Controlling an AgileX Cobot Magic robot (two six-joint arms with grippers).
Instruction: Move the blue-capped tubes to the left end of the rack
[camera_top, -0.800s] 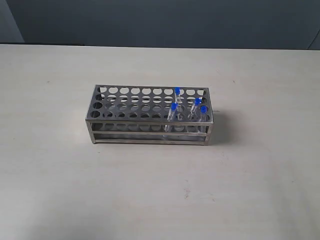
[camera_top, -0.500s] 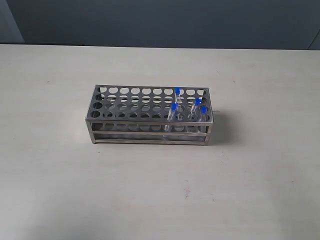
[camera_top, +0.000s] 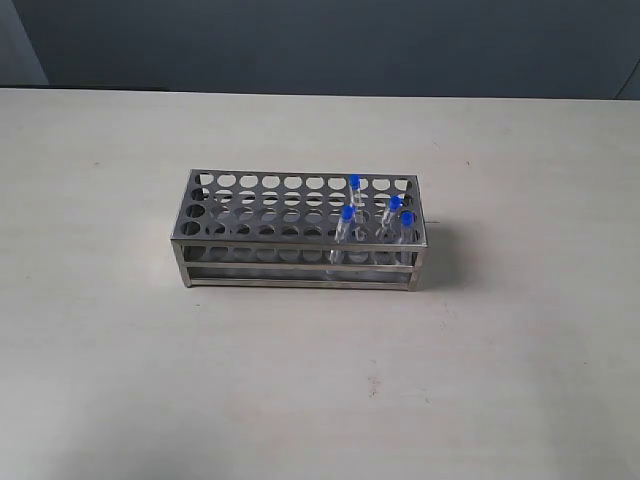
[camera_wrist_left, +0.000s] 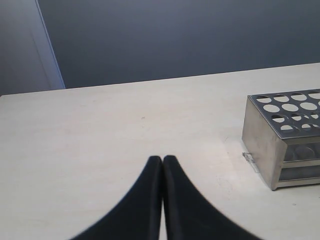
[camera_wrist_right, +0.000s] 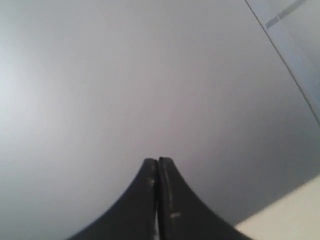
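The left gripper (camera_wrist_left: 163, 161) and right gripper (camera_wrist_right: 158, 162) are seen closed, empty, well apart from 4 light, slippery blue-capped tubes (camera_top: 347, 224), judged best pinched just under the caps.

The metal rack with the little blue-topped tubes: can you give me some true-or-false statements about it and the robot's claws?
1. Four blue-capped tubes stand in the rack. True.
2. The tubes sit at the rack's left end. False: in the exterior view all four are in its right half.
3. The left gripper is shut on nothing. True.
4. The right gripper holds a tube. False: it is shut and empty.
5. A gripper touches the rack. False: the exterior view shows no gripper at the rack.
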